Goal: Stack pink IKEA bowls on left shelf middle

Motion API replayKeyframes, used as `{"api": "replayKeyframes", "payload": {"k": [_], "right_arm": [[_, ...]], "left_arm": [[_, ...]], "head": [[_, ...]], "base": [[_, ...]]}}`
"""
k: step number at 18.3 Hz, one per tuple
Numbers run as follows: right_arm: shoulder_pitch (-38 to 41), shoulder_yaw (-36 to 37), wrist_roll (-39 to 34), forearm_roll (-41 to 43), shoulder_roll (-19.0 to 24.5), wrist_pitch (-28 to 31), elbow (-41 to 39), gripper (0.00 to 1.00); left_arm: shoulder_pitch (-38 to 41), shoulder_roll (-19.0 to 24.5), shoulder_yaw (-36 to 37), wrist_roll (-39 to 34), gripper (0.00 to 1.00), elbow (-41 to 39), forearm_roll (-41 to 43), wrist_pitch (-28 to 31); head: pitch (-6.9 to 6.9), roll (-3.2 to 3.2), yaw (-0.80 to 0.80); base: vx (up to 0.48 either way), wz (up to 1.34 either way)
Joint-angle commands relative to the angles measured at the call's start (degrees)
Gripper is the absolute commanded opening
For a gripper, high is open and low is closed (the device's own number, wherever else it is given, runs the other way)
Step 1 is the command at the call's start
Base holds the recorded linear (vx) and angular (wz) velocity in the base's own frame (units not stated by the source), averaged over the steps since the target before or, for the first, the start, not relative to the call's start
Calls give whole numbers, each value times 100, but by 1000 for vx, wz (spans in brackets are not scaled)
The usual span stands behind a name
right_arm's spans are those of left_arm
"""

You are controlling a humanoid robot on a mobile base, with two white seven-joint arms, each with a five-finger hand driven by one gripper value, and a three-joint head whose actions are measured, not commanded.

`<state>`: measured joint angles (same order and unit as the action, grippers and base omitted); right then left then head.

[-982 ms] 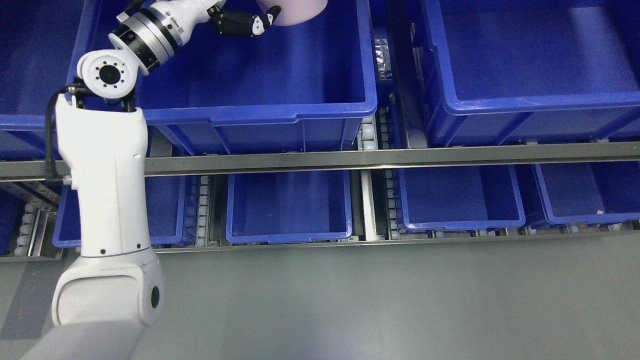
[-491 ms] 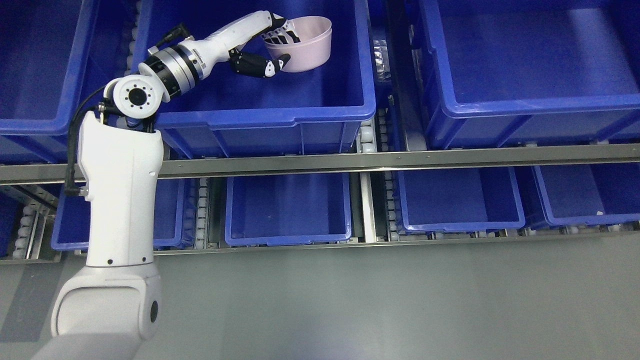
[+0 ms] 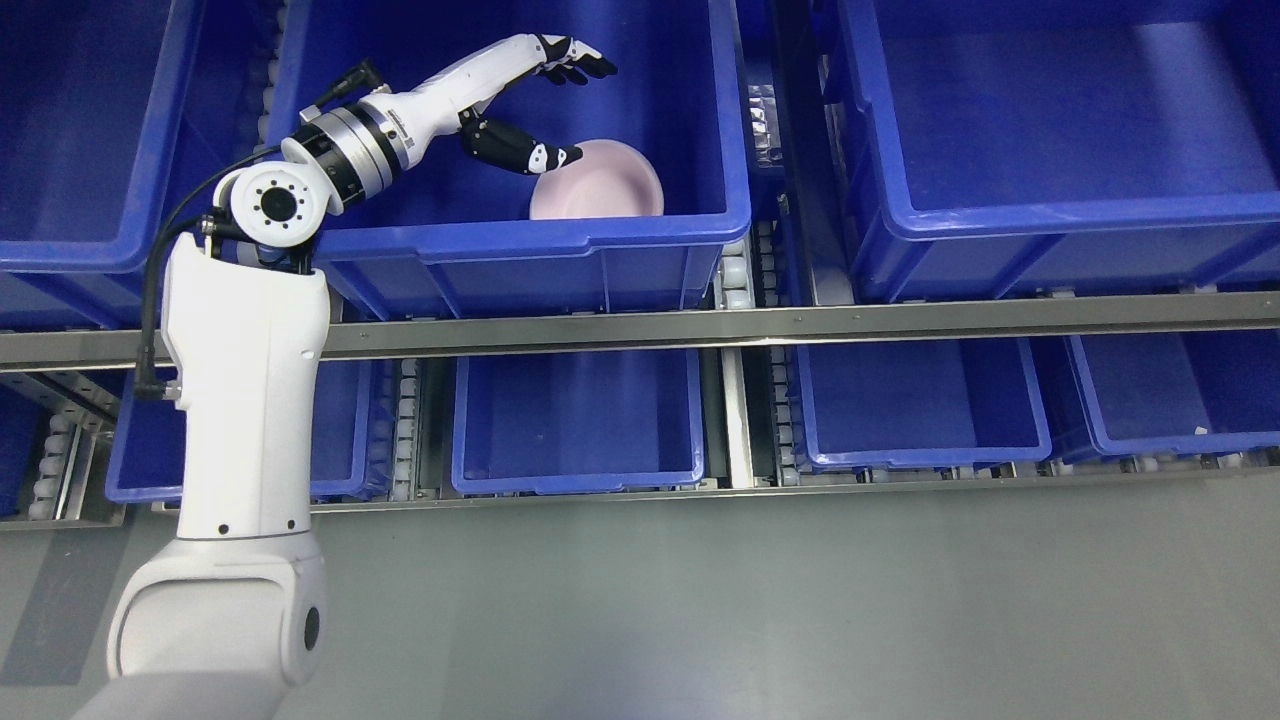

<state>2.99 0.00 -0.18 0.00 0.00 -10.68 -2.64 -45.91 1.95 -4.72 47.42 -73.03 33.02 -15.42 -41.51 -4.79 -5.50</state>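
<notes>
One pale pink plastic bowl (image 3: 598,186) lies in the large blue plastic bin (image 3: 640,225) on the upper shelf level, near the bin's front wall and toward its right side, its smooth rounded surface facing the camera. One white robot arm (image 3: 245,400) rises from the lower left, and its left hand (image 3: 530,105) hangs over the bin with fingers (image 3: 580,65) spread, holding nothing; the thumb tip sits just beside the bowl's left rim. Four further blue bins (image 3: 575,415) sit on the lower level behind a metal rail (image 3: 800,322).
</notes>
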Motion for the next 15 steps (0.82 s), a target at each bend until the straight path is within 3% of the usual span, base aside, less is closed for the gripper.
{"api": "replayKeyframes", "payload": {"k": [1, 2, 3, 6, 8, 15], "right_arm": [[0, 53, 1, -44, -100, 5, 0, 100], [0, 61, 1, -44, -100, 5, 0, 100], [0, 61, 1, -44, -100, 5, 0, 100], [0, 61, 1, -44, -100, 5, 0, 100], [0, 61, 1, -44, -100, 5, 0, 100], [0, 53, 1, -44, -100, 5, 0, 100]], "left_arm": [[-593, -95, -1117, -432, 73, -150, -497, 100], [-629, -95, -1136, -1044, 85, -115, -750, 222], [-621, -95, -1110, -1790, 90, -106, -1057, 397], [-481, -95, -900, -3480, 94, -124, -2296, 688], [-235, -95, -689, -4106, 96, -211, -2545, 689], [477, -95, -135, -4382, 99, -1072, -2564, 1365]], "head": [[0, 0, 0], [0, 0, 0], [0, 0, 0], [0, 0, 0], [0, 0, 0], [0, 0, 0]], "base": [[0, 0], [0, 0], [-12, -29], [4, -8], [0, 0], [0, 0]]}}
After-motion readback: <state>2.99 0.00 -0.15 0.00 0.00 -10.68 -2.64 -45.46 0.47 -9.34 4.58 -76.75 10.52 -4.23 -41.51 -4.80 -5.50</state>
